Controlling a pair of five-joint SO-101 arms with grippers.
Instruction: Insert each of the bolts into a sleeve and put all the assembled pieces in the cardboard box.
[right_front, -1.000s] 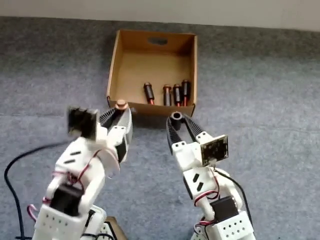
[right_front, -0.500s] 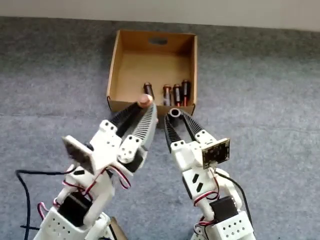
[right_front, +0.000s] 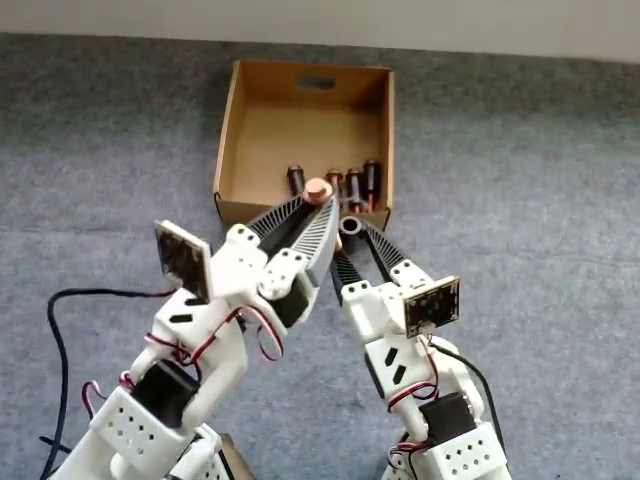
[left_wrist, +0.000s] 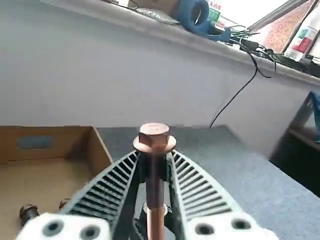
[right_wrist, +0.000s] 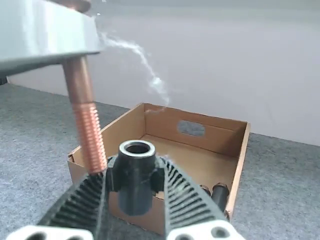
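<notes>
My left gripper (right_front: 318, 201) is shut on a copper bolt (left_wrist: 154, 165), held upright with its head (right_front: 318, 190) on top. The bolt's threaded shank (right_wrist: 90, 132) hangs just beside the black sleeve (right_wrist: 135, 175), its tip level with the sleeve's open mouth. My right gripper (right_front: 353, 232) is shut on that sleeve (right_front: 351, 226), which stands upright just in front of the cardboard box (right_front: 238, 110). Several assembled pieces (right_front: 335, 186) lie along the box's near wall.
Grey carpet covers the table all around the box and arms. A black cable (right_front: 55, 330) loops beside the left arm's base. In the left wrist view a wall and a shelf with clutter (left_wrist: 200, 15) lie far behind.
My left arm has swung to the right with the bolt, from the box's near left corner to right beside the sleeve. The right gripper and the sleeve have stayed where they were.
</notes>
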